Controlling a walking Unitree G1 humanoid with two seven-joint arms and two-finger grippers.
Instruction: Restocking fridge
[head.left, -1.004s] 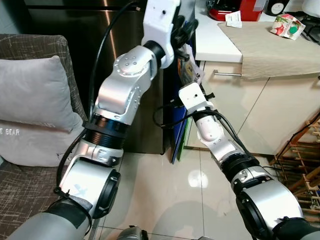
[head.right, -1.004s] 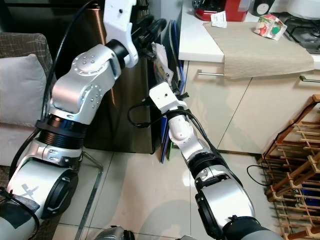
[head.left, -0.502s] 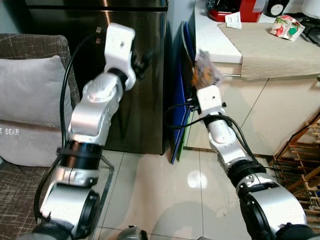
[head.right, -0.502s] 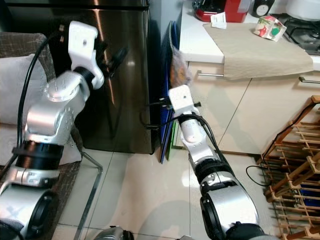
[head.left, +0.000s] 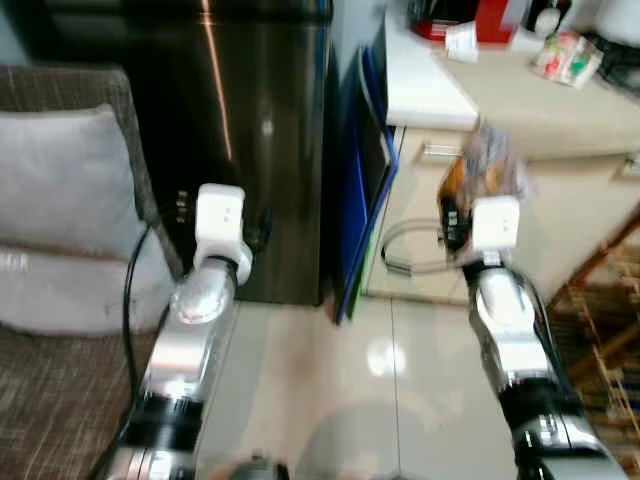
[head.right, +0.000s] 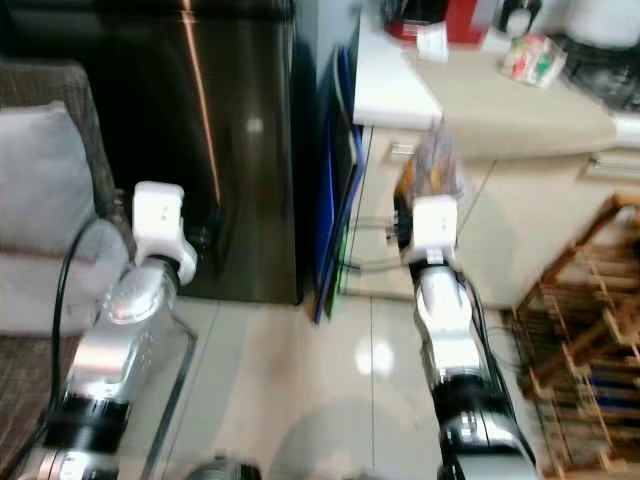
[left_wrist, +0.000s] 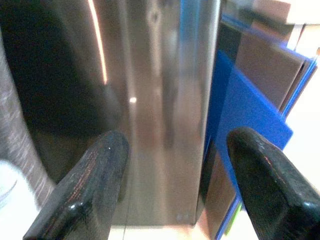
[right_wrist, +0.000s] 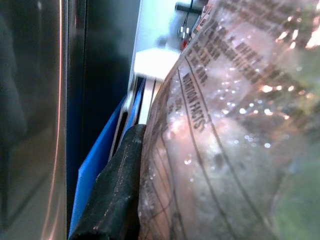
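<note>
The dark steel fridge stands shut straight ahead. My left gripper is open and empty, held low in front of the fridge door; its two black fingers stand wide apart. In the eye views the left wrist sits near the door's lower part. My right gripper is shut on a clear plastic food packet with a printed nutrition label, held up in front of the cabinet drawers. One black finger presses against the packet's side.
Blue flat boards lean in the gap between fridge and cabinet. The white counter carries a cloth, a red appliance and a patterned carton. A sofa with a grey cushion is on the left; a wooden rack on the right. Glossy tiled floor below.
My left arm has dropped from high against the fridge to low before the door. My right arm has swung right, carrying the packet away from the blue boards. The view is now blurred.
</note>
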